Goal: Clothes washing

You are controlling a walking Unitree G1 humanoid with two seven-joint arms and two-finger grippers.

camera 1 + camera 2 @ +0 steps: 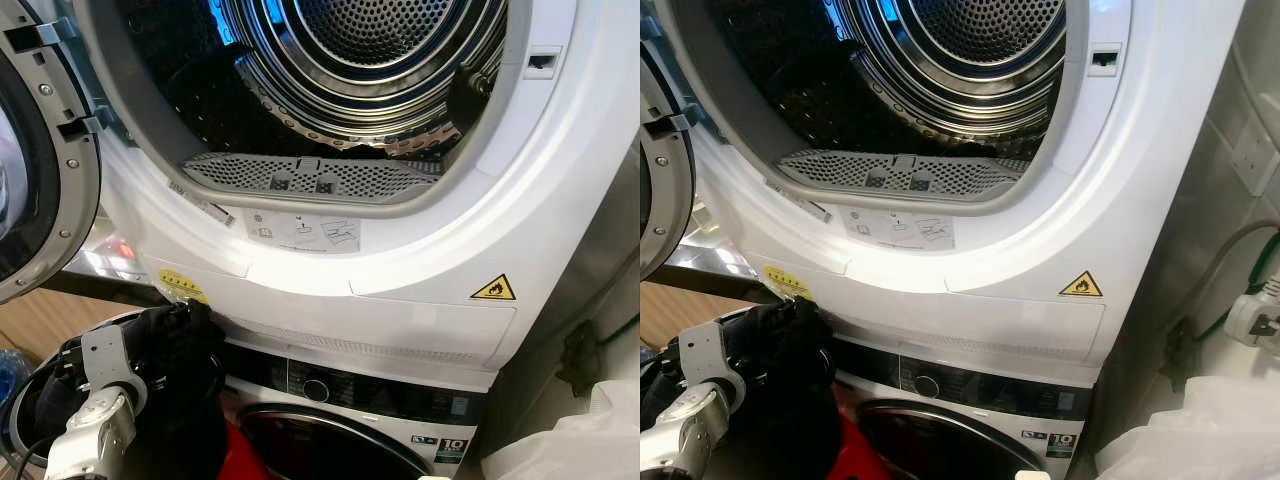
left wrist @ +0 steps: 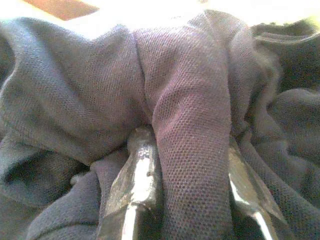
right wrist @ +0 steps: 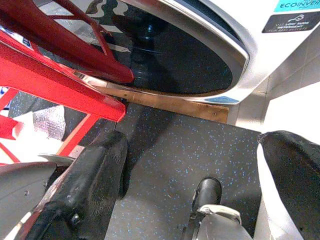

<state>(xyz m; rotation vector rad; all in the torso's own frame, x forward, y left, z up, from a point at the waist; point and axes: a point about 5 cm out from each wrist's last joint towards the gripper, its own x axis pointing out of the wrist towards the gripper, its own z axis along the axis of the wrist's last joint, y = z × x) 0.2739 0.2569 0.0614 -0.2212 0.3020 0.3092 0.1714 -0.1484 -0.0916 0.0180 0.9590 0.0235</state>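
Stacked white dryer [image 1: 420, 300] fills the head view, door [image 1: 40, 150] swung out to the robot's left, perforated drum [image 1: 370, 60] exposed with a lint filter grille [image 1: 300, 178] at its lower lip; below sits the washer [image 1: 370, 420] with a dark porthole. Left gripper [image 2: 192, 195], low at the robot's left below the dryer opening, has both fingers [image 2: 137, 185] pinched on a fold of dark garment [image 1: 185, 370]. Right gripper [image 3: 190, 190] hangs over speckled floor [image 3: 170, 150] beside a red frame [image 3: 60, 85], fingers spread wide, holding nothing.

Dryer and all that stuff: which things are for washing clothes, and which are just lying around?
For the job: open dryer; washing machine below it; dark garment pinched in the left gripper fingers.

Just lying about: red frame; white bag; wall plug.
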